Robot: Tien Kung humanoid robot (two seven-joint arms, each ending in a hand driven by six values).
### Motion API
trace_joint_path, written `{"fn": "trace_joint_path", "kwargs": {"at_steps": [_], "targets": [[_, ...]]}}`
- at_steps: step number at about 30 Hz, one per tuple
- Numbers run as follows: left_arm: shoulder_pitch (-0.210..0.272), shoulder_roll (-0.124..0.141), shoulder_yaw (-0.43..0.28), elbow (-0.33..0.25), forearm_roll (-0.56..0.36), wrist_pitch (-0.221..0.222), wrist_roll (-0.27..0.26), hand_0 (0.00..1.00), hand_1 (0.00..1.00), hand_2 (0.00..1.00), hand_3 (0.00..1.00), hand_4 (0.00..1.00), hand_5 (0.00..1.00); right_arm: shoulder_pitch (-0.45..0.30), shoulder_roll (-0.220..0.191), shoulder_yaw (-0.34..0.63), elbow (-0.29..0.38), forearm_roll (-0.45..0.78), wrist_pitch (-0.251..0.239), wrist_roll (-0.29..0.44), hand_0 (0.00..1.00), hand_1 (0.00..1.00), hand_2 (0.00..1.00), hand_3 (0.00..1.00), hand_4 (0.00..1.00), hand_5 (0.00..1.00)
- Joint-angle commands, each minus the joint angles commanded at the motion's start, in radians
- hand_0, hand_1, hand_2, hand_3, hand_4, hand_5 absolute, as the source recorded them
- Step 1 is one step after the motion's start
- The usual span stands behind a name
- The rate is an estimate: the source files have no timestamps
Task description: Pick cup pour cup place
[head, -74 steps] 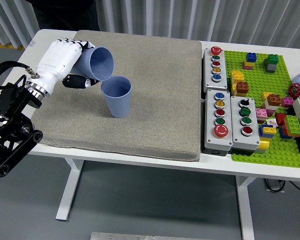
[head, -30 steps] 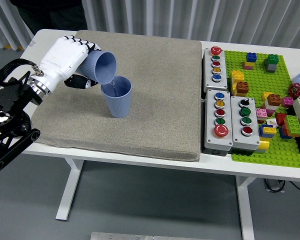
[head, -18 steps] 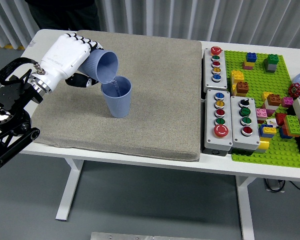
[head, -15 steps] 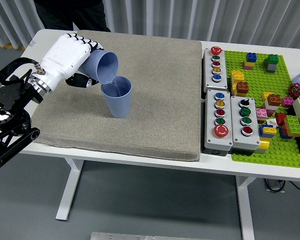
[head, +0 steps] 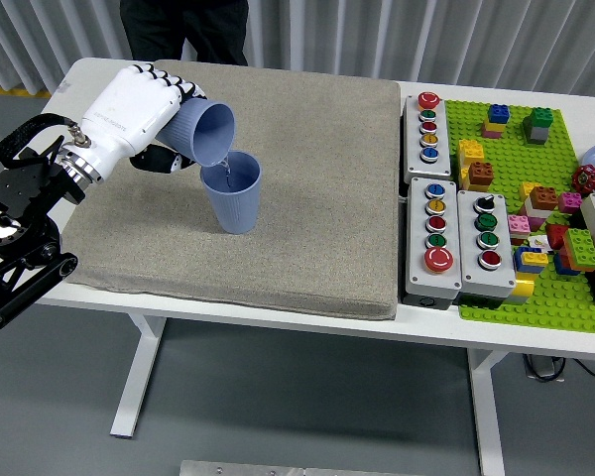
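Tilted blue cup was gripped w/ fingers wrapped round it by left hand, its mouth angled down over rim of upright blue cup, which stood on grey mat approx. left-centre. Water was seen inside.

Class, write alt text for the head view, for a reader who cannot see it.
The robot's left hand holds a blue cup tipped over a second blue cup standing upright on a grey mat. To the right lie button boxes and a green plate of toy bricks; a person stands at the far side.
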Motion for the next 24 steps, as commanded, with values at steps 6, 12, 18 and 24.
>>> {"fn": "trace_joint_path", "kwargs": {"at_steps": [6,12,18,24], "targets": [[-0.009,0.006,0.014,0.002,0.02,0.019,0.018,0.59,0.528,0.554,0.552,0.799,0.154,-0.001,-0.001,0.001,0.0,-0.003,0.0,0.0,0.721,0.686,0.732,0.699,0.322,0.29],[-0.025,0.017,0.046,0.003,0.032,0.026,0.025,0.59,0.528,0.551,0.552,0.8,0.157,-0.001,0.0,0.0,0.0,0.0,0.0,0.0,0.721,0.686,0.732,0.699,0.323,0.29],[-0.031,0.016,0.05,0.003,0.032,0.038,0.031,0.59,0.528,0.552,0.551,0.801,0.158,0.0,0.0,-0.001,0.0,0.0,0.0,0.0,0.721,0.686,0.732,0.699,0.323,0.29],[-0.036,0.015,0.057,0.002,0.032,0.054,0.033,0.59,0.528,0.554,0.551,0.8,0.158,0.0,0.0,-0.001,0.0,0.003,0.0,0.001,0.721,0.686,0.732,0.699,0.323,0.29]]}}
